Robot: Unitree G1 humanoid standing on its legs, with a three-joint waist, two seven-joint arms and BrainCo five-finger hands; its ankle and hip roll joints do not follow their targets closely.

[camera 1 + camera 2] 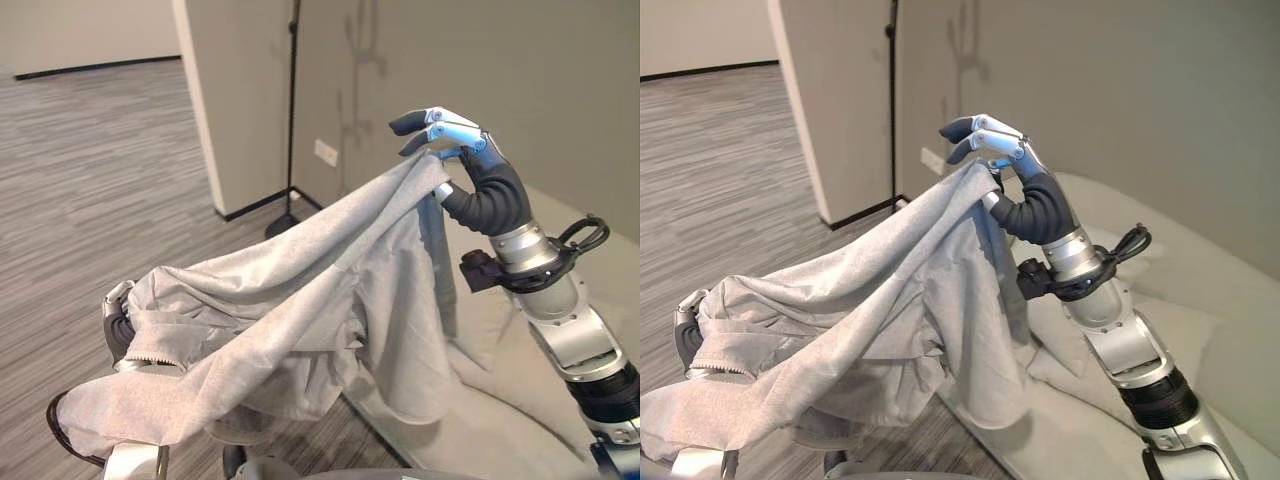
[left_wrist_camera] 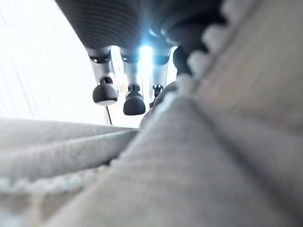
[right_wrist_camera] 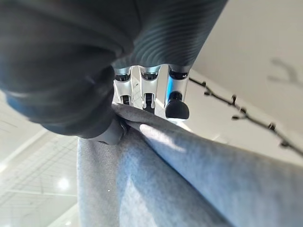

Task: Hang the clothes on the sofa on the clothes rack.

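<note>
While pinched by both robot hands (image 1: 455,140) (image 1: 118,322), grey garment (image 1: 300,310) above sofa (image 1: 520,400).

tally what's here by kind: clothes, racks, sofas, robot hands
grey garment: 1
clothes rack: 1
sofa: 1
hands: 2, the right hand and the left hand, both at the garment
total: 5

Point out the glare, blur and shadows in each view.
Left wrist view: backlit glare behind the fingers, grey garment blurred up close. Right wrist view: dark cover of the right robot hand out of focus. Eye views: rack's shadow on the wall.
</note>
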